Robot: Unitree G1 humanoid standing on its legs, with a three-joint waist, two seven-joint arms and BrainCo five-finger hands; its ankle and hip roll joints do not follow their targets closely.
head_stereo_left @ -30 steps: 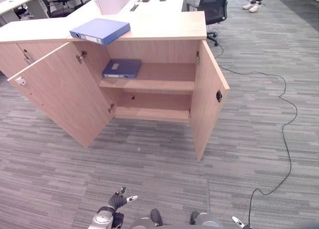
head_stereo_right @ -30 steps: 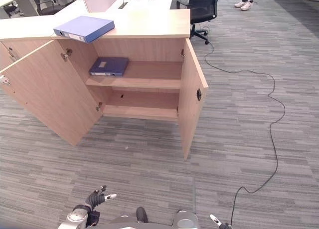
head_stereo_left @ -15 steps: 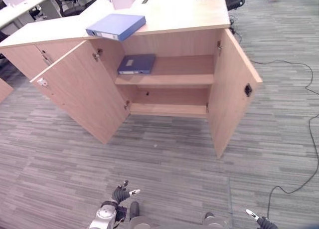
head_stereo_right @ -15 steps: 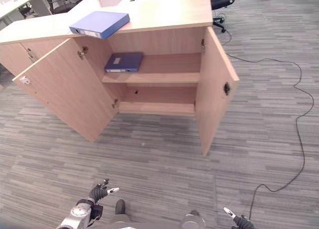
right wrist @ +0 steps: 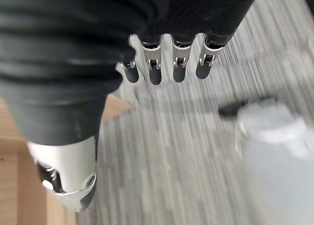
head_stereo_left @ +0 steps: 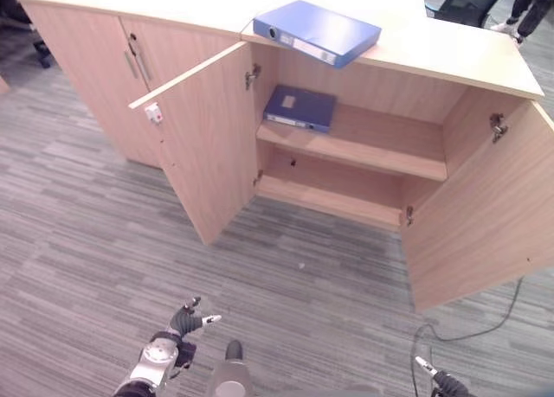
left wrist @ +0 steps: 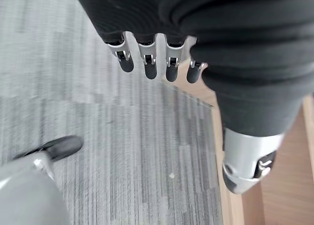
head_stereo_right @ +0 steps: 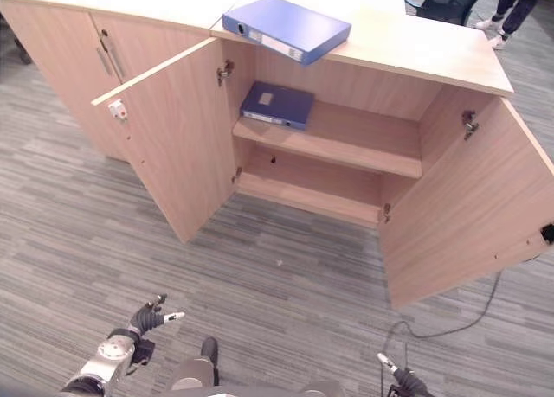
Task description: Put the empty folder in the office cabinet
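you face a wooden cabinet (head_stereo_left: pixel 346 168) with both doors swung open: the left door (head_stereo_left: pixel 203 146) stands out toward you, the right door (head_stereo_left: pixel 485 215) angles off to the side. on its top, over the left door, lies a blue folder (head_stereo_left: pixel 316 32), flat, one corner jutting past the front edge, a pale label on its spine. a second, darker blue folder (head_stereo_left: pixel 299 108) lies flat at the left end of the upper shelf (head_stereo_left: pixel 381 150), a small label on its cover. the lower shelf (head_stereo_left: pixel 333 198) sits below. down by the grey carpet (head_stereo_left: pixel 86 233), your left robot hand (head_stereo_left: pixel 189 319) hangs with fingers relaxed, holding nothing; the right robot hand (right wrist: pixel 162 63) likewise, straight-fingered and empty.
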